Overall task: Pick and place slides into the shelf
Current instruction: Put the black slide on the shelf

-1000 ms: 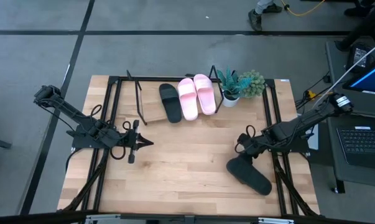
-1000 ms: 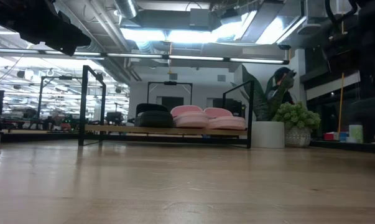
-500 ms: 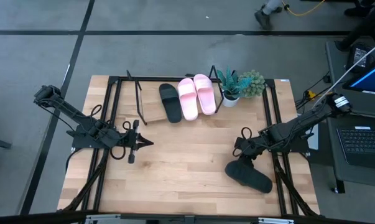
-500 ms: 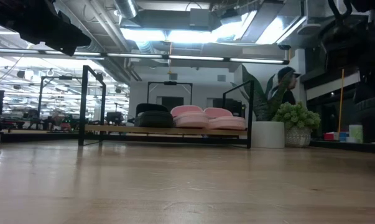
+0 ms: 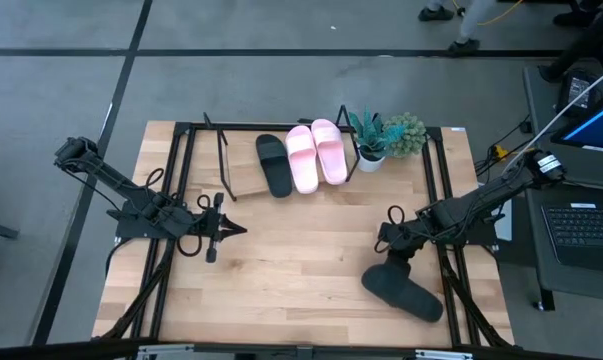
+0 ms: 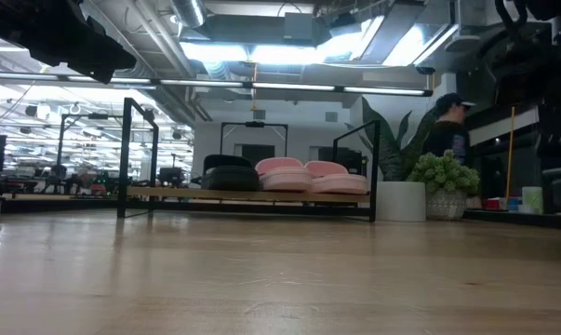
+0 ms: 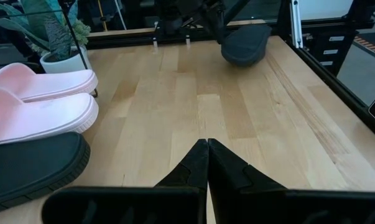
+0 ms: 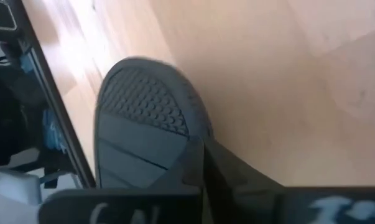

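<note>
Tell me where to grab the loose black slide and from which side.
Grip the black slide by the thin rim along its long side, coming from the shelf side. That edge is slim enough for the fingers, and the right wrist view shows them pinching it, treaded sole in view.

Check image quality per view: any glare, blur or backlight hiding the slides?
High view: even light, sharp; black slide by the right gripper is clear. Low view: bright ceiling lights, arms backlit into silhouettes, shelf readable. Right wrist view: slide sole soft, too close. Left wrist view: left gripper sharp, pink slides clear.
</note>
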Motion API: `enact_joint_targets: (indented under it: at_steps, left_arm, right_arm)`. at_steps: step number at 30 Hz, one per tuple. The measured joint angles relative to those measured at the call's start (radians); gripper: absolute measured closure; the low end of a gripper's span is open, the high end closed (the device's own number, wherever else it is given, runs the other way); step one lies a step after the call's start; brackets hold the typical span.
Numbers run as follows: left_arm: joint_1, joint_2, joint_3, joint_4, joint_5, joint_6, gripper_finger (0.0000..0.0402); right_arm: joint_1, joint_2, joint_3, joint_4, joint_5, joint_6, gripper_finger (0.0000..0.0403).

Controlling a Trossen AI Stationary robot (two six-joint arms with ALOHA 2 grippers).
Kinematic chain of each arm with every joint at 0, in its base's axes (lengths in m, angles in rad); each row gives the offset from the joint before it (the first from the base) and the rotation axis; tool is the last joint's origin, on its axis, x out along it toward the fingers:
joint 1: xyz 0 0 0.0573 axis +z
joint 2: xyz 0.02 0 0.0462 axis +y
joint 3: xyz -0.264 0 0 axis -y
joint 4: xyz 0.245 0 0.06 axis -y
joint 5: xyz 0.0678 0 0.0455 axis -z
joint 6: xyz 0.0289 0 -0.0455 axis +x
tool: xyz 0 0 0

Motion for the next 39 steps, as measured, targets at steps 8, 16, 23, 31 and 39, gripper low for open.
enact_joint_targets:
  at_steps: [8, 16, 23, 31, 39]
  left_arm:
    - [0.0, 0.0, 0.0, 0.0, 0.0, 0.0, 0.0401]
    - [0.0, 0.0, 0.0, 0.0, 0.0, 0.001, 0.0401]
    - [0.0, 0.0, 0.0, 0.0, 0.0, 0.001, 0.0401]
    - [0.0, 0.0, 0.0, 0.0, 0.0, 0.001, 0.0401]
    - [0.0, 0.0, 0.0, 0.0, 0.0, 0.001, 0.0401]
  right_arm:
    - [-0.002, 0.0, 0.0, 0.097, 0.027, -0.01, 0.0399]
    - [-0.027, -0.003, 0.0, 0.138, 0.028, 0.009, 0.0385]
    - [-0.061, -0.003, 0.0, 0.142, 0.029, 0.007, 0.0386]
    - [-0.075, -0.003, 0.0, 0.148, 0.031, -0.066, 0.0393]
    - [-0.088, -0.003, 0.0, 0.16, 0.05, -0.137, 0.0387]
